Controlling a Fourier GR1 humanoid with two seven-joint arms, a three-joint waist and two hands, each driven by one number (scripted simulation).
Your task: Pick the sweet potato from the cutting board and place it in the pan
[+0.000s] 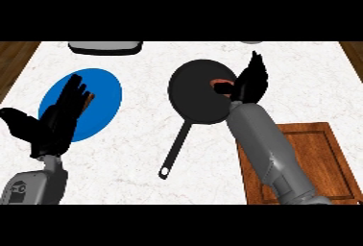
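Right hand point(248, 82): over the right rim of the pan, fingers pointing up the view, thumb curled round the sweet potato
Sweet potato point(221, 82): an orange-brown patch just shows at the hand's thumb side, inside the pan's right edge, pinched by the hand; whether it touches the pan's bottom cannot be told
Pan point(199, 91): black and round, mid-surface, its thin handle running down and to the left, ending in a small loop
Right forearm point(269, 149): grey, rising from the lower edge across the board's left side to the pan
Board point(322, 158): wooden, at the lower right of the surface, with nothing visible on its bare part
Left hand point(60, 115): at the left, fingers straight and spread, thumb out to the side, holding nothing, lying over the lower part of the plate
Plate point(99, 91): blue, on the left of the surface, well apart from the pan
Surface point(142, 144): white marble, with a grey tray-like thing point(105, 47) at the upper edge
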